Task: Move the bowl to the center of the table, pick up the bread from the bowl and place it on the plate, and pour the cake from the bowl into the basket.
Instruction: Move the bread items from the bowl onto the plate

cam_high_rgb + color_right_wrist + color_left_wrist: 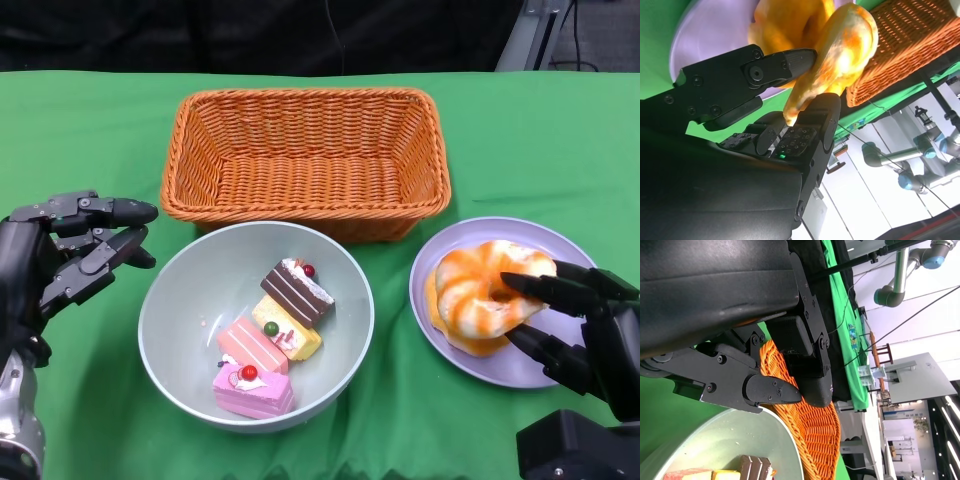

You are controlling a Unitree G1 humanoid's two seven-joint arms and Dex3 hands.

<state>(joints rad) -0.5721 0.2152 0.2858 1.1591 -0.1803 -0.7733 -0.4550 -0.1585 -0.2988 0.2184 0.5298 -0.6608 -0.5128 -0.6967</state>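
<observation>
Green cloth table [90,400], right hand [575,320] open around bread [485,290] over plate [520,365], left hand [70,250] closed, empty.

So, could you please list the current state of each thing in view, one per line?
bowl: upright, holding the cake pieces.
cake pieces: inside the bowl, not yet poured.
bread: on the plate, between the right hand's open fingers.
plate: flat, bearing the bread.
basket: upright, nothing inside.
left hand: closed, beside the bowl.
right hand: open around the bread.
</observation>
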